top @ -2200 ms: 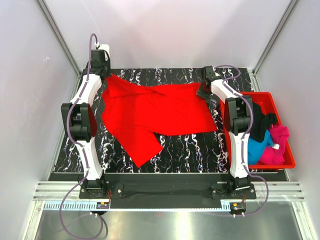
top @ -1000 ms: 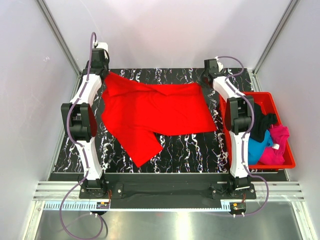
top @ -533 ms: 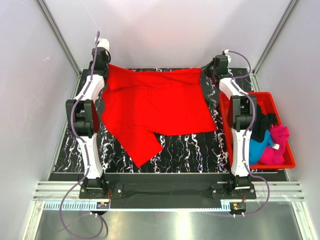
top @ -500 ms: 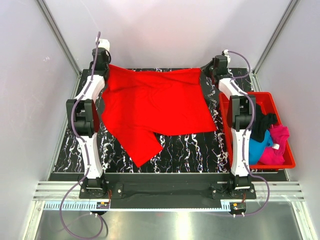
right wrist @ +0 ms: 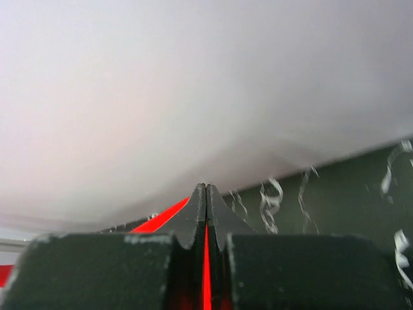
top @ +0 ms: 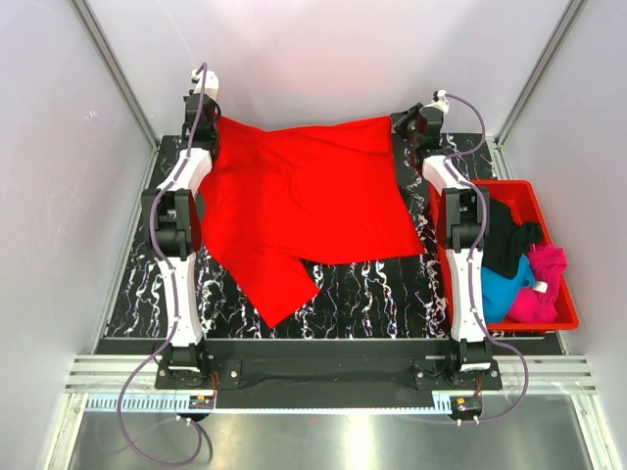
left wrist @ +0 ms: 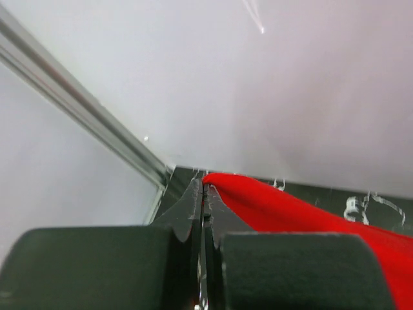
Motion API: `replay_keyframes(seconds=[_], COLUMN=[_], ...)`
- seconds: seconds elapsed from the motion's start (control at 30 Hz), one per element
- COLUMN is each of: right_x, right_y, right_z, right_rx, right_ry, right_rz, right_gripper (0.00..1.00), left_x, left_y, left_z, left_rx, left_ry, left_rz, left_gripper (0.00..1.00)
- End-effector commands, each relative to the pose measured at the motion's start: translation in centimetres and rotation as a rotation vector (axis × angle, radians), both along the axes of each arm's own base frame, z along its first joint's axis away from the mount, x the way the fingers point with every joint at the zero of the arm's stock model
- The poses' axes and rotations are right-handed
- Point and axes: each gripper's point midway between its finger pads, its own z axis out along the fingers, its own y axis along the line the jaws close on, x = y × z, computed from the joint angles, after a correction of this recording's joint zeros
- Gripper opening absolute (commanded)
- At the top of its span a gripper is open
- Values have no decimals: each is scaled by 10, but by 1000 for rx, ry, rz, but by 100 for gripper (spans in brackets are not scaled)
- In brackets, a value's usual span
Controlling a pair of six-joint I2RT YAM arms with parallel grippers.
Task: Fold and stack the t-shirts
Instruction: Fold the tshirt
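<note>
The left gripper [left wrist: 203, 188] is pinched shut on the red tee [top: 304, 196] at its far-left corner, 11 o'clock on the table [top: 382, 284]. The right gripper [right wrist: 206, 188] is clamped on the far-right corner, at 1 o'clock. The cloth spreads toward 6. At 3 o'clock a bin [top: 509, 184] holds a black tee [top: 509, 240], a blue tee [top: 500, 292] and a pink tee [top: 545, 284].

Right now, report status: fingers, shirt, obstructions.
Left fingers shut on red t-shirt, far-left corner; right fingers shut on far-right corner. Far edge lifted, near sleeve on table. Nothing blocking; bin with other shirts sits right.

White walls [top: 323, 59] (black marbled table [top: 362, 284])
</note>
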Motion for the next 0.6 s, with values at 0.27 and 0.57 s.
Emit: replay_keyframes(seconds=[0.27, 0.57], right_x=[19, 3], right_y=[-13, 3], right_z=[56, 22], right_rx=[-72, -53], right_ry=[-212, -57], right_rz=[-1, 122], right_gripper=[0, 0], left_x=[-3, -38], left_y=[-1, -33], left_z=[51, 37], left_rx=[73, 124], left_ry=[-139, -32], left_rz=[9, -72], left_gripper=[0, 0])
